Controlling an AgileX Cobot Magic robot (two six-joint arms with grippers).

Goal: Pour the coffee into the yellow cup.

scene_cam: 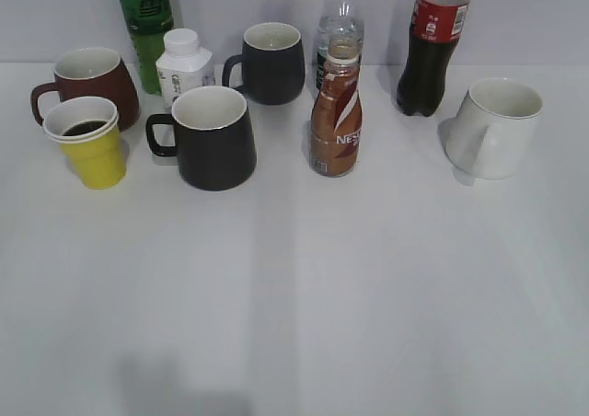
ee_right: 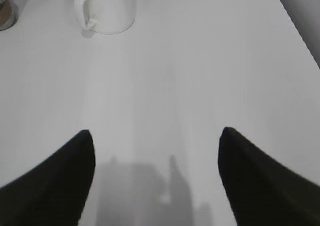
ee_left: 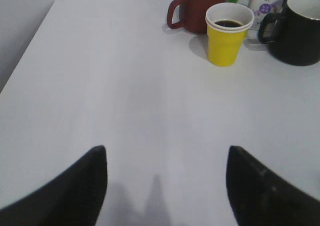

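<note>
Where dark coffee fills it, tapered yellow cup (scene_cam: 90, 144) with white rim.

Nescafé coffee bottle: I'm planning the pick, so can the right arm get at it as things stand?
Probably yes: the Nescafé coffee bottle stands upright with bare table in front; the white mug sits well aside.

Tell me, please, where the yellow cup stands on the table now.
In the exterior view the yellow cup stands at the far left of the table, just in front of the dark red mug and left of the nearer black mug.
</note>
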